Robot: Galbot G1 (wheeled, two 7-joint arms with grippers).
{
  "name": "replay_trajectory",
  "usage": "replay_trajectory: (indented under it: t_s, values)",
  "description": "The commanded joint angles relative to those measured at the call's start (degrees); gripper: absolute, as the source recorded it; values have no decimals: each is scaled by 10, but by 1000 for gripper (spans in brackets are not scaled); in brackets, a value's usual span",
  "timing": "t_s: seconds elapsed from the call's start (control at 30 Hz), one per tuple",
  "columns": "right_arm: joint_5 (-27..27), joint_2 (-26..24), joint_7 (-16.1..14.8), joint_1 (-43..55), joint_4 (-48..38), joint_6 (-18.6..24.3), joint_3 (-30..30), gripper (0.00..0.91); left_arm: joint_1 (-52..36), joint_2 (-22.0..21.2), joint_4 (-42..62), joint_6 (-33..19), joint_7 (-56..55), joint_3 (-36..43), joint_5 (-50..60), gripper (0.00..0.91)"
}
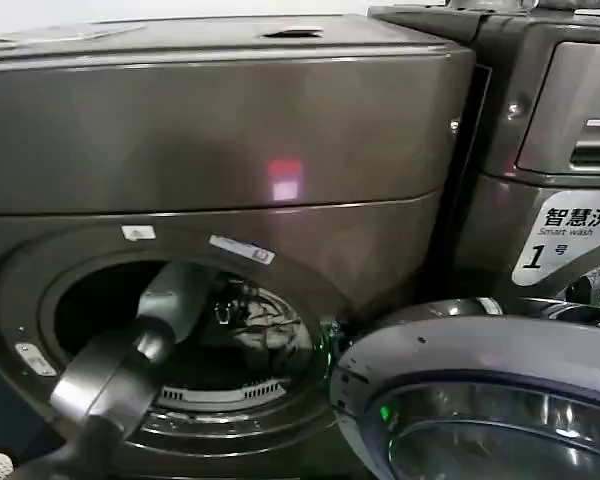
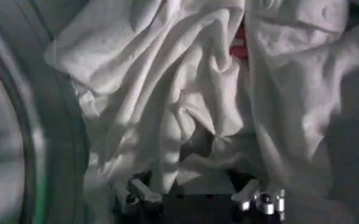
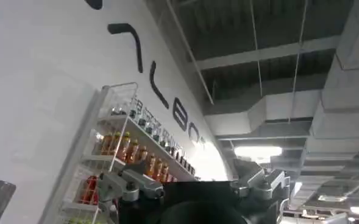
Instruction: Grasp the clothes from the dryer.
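The dryer (image 1: 220,130) is the big bronze-grey machine with its round porthole open and its glass door (image 1: 480,400) swung out at the lower right. My left arm (image 1: 165,315) reaches through the porthole into the drum. The clothes (image 2: 185,91) are a crumpled light grey and white bundle with a bit of red (image 2: 240,47), and they also show deep in the drum (image 1: 270,335). My left gripper (image 2: 194,192) is open just short of the fabric, its fingertips (image 2: 139,192) spread wide at the bundle's near edge. My right gripper (image 3: 194,182) is open and points up at the ceiling, holding nothing.
A second machine (image 1: 550,120) with a white label stands close on the right. The drum's ribbed rim (image 2: 51,134) curves beside the clothes. In the right wrist view, a wire shelf of bottles (image 3: 124,152) hangs on a white wall.
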Motion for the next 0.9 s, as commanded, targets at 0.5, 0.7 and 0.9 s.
replay_trajectory:
  t_s: [0.5, 0.7, 0.9]
  values:
    - [0, 4, 1, 2, 3, 3, -3, 907, 0, 0, 5, -9, 24, -9, -20, 0]
    - [0, 3, 2, 2, 4, 3, -5, 907, 1, 12, -13, 11, -54, -40, -86, 0]
    - [1, 3, 3, 6, 8, 2, -13, 907, 21, 33, -93, 62, -154, -86, -215, 0]
